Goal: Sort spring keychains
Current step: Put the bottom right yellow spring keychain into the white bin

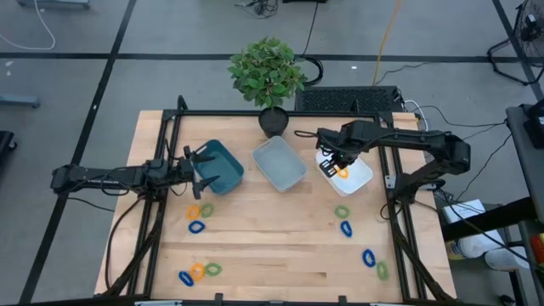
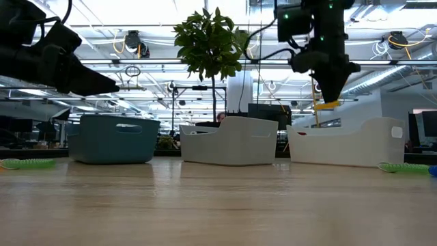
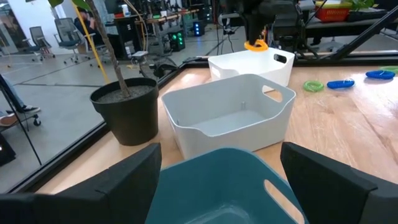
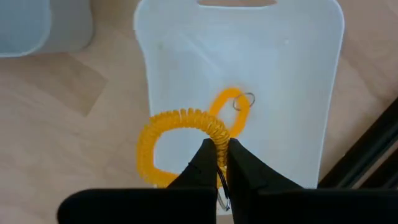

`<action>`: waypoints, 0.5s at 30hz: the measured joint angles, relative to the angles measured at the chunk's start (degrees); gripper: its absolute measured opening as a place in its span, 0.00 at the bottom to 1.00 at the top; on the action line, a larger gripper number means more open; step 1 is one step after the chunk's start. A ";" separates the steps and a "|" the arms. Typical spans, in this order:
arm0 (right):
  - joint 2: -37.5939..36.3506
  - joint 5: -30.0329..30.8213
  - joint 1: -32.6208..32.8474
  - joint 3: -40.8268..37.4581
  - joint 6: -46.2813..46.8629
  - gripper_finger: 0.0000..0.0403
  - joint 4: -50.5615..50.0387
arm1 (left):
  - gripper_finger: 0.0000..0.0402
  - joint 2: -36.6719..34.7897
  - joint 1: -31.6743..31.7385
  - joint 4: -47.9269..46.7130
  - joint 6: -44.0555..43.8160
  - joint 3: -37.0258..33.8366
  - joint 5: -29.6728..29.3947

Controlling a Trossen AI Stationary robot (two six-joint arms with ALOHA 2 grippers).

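I see a pale wooden worktop [image 1: 272, 238] carrying three bins in a row: teal bin [image 1: 219, 167], grey-blue bin [image 1: 279, 163], white bin [image 1: 355, 178]. A potted plant [image 1: 270, 76] stands behind them. Spring keychains [image 1: 198, 218] lie scattered on the worktop's nearer half.

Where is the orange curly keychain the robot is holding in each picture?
High view: orange keychain at the right gripper, over the white bin.
Low view: it hangs under the gripper, above that bin.
Left wrist view: far off, above the bin.
Right wrist view: pinched in the shut jaws.
Shared landmark: the white bin.
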 joint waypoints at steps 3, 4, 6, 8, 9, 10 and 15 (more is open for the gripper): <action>-0.06 0.04 -1.36 -2.34 -1.46 0.00 1.71 | 0.84 -0.01 0.00 0.10 0.00 0.00 0.00; -0.02 0.06 -1.86 -3.10 -1.90 0.00 2.24 | 0.84 0.00 -0.02 0.07 0.00 0.01 0.00; -0.03 0.20 -2.84 -4.40 -2.93 0.00 3.43 | 0.84 -0.01 -0.01 0.12 0.00 0.01 0.00; -0.07 0.24 -3.71 -5.82 -3.64 0.00 4.67 | 0.83 0.00 -0.02 0.09 0.00 0.02 0.00; -0.05 0.24 -4.07 -6.62 -3.84 0.00 5.34 | 0.83 0.00 -0.01 0.10 0.00 0.01 0.00; -0.05 0.26 -4.35 -7.44 -4.10 0.00 6.00 | 0.84 0.00 -0.01 0.11 0.00 0.01 0.00; -0.04 1.79 -5.46 -11.51 -4.42 0.00 9.85 | 0.83 0.00 -0.02 0.09 0.00 0.00 0.00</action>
